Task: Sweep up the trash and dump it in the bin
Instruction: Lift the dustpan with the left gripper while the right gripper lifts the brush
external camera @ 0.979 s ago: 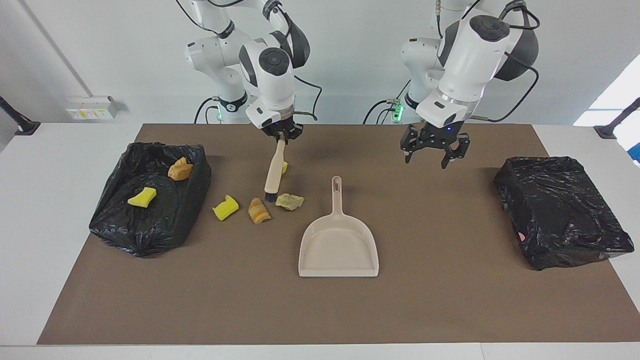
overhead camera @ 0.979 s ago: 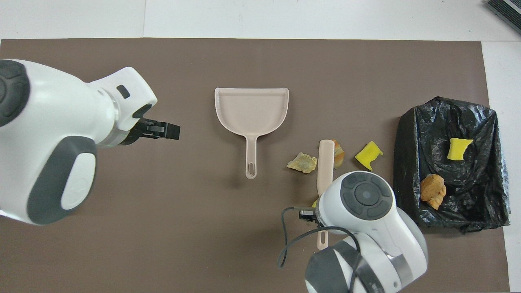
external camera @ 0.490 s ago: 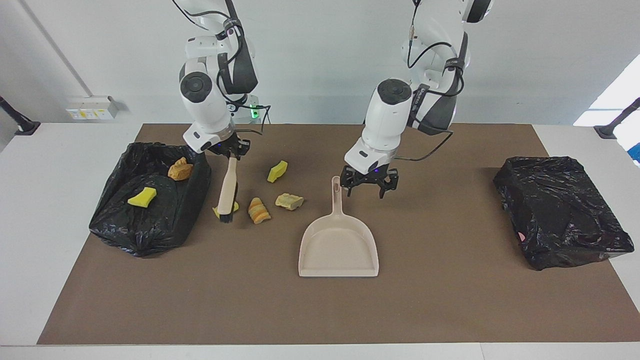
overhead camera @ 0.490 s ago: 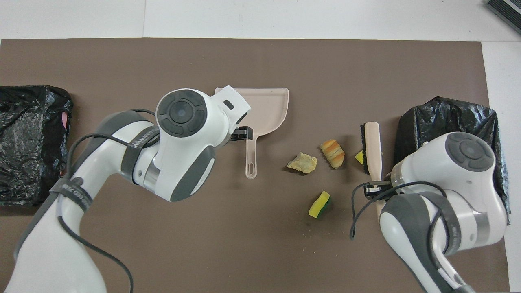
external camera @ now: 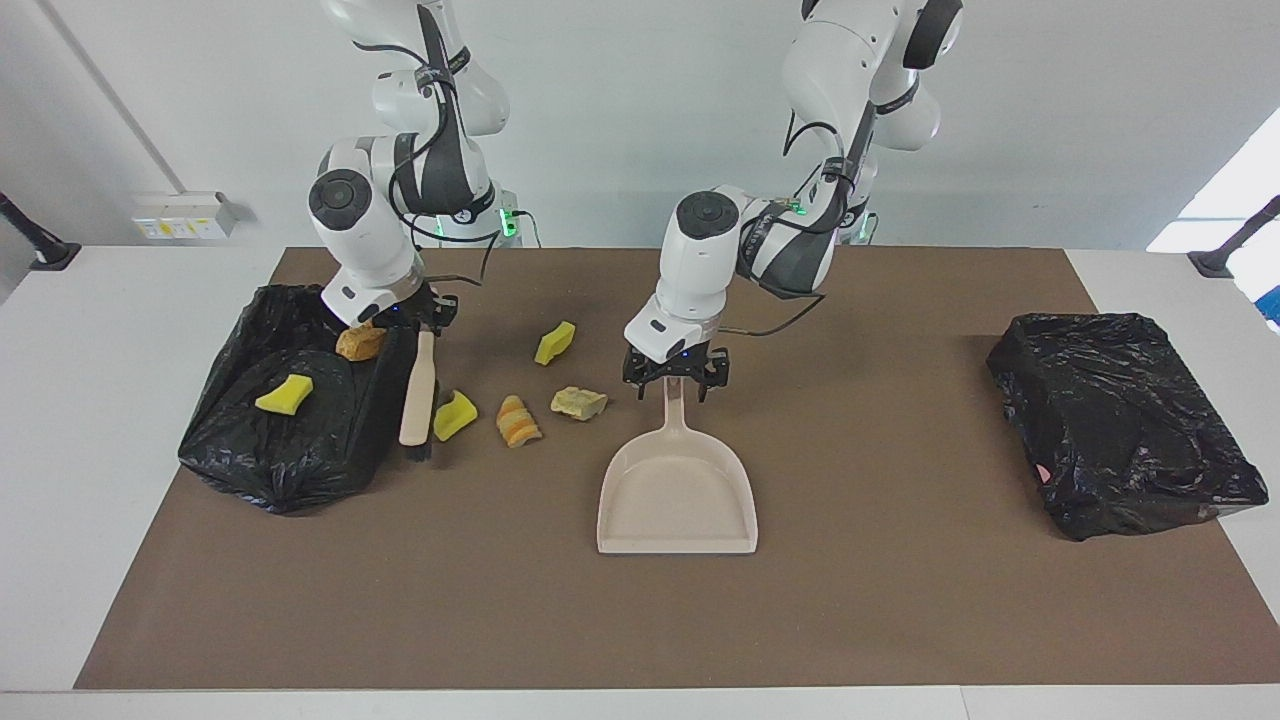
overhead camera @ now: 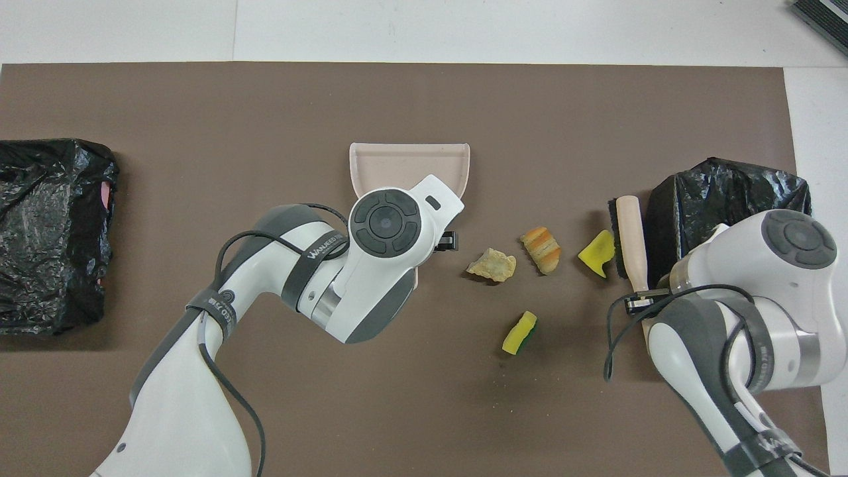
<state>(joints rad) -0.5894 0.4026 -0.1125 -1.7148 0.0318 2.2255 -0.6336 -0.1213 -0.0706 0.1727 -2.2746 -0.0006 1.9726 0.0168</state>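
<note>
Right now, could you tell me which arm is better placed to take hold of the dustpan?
The left: its open gripper hangs right over the dustpan handle, while the right gripper is shut on the brush.

Flat brown rectangular mat (external camera: 900, 620) spread over most of a white tabletop (external camera: 100, 400), bare white margins showing at both ends. Plain pale wall (external camera: 1050, 120) at the robots' end. Against it, toward the right arm's end, a small white socket box (external camera: 185, 215) with yellow labels. Black angled struts (external camera: 40, 245) (external camera: 1225, 255) footed on the tabletop's two corners there. Dark ribbed object (overhead camera: 825, 16), cut off at the overhead view's corner.
</note>
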